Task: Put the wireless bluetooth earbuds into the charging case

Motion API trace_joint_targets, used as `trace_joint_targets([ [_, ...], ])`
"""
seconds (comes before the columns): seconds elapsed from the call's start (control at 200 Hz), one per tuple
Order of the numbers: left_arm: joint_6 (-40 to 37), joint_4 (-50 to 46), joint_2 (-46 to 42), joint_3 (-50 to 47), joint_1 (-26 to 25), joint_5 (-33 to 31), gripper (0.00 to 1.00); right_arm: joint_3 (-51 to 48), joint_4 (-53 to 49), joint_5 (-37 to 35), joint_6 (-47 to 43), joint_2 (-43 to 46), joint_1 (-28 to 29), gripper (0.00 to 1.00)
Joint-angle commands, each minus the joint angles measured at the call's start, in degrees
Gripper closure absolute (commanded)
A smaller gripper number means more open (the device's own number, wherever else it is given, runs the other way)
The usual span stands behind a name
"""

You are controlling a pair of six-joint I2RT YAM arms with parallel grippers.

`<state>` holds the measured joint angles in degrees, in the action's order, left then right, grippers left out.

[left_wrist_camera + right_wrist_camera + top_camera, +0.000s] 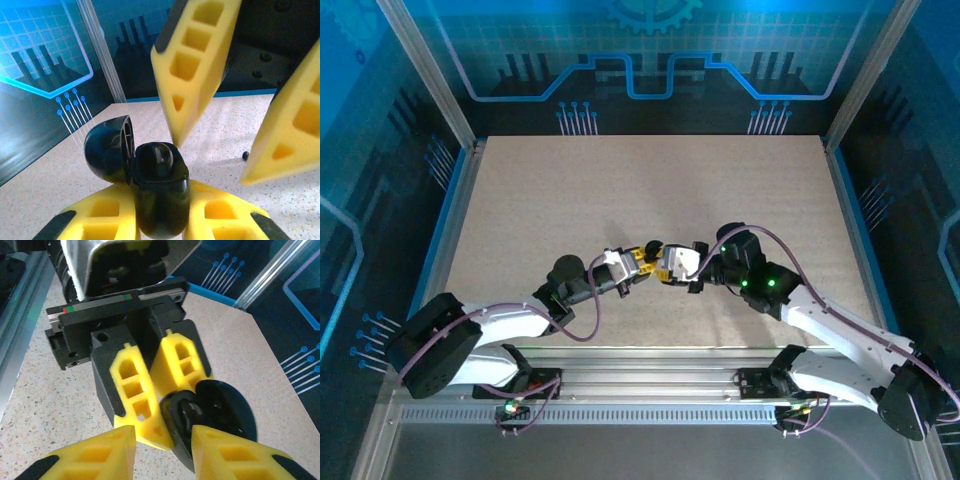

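Both arms meet mid-frame over the speckled table in the top view. The left gripper is clamped tight on the black charging case, which sits lower centre in the left wrist view with its lid flipped open to the left. The right gripper comes in from the top of that view. Its yellow fingers are spread with nothing between them, one tip just above the case's open mouth. A tiny black piece lies on the table right of the case, too small to tell if it's an earbud.
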<state>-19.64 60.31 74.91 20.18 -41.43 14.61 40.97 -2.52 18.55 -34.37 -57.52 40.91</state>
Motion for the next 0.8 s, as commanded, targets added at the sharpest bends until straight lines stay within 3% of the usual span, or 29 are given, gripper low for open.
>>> trace_joint_targets([
  [0.0, 0.4, 2.7, 0.2, -1.0, -0.1, -3.3, 0.81, -1.1, 1.1, -3.1, 7.4, 3.7, -0.7, 0.64],
  [0.125, 1.5, 9.2, 3.9, -2.7, 0.0, -6.3, 0.81, -3.1, -0.3, -5.3, 18.2, 6.0, -2.7, 0.62],
  [0.34, 2.8, 13.7, 7.9, -3.5, -0.1, -6.9, 0.81, -1.2, -8.9, -17.6, 42.3, 4.6, -6.4, 0.61],
  [0.455, 3.0, 15.0, 8.8, -3.9, 0.0, -7.6, 0.81, 1.4, -20.1, -23.4, 58.2, 2.1, -10.4, 0.50],
  [0.64, 3.6, 17.3, 9.4, -5.5, 0.0, -8.2, 0.81, 7.3, -36.3, -21.7, 61.1, -4.1, -17.5, 0.60],
  [0.795, 4.4, 19.9, 10.0, -6.8, 0.0, -9.4, 0.81, 12.5, -48.2, -21.8, 62.8, -11.7, -22.3, 0.57],
])
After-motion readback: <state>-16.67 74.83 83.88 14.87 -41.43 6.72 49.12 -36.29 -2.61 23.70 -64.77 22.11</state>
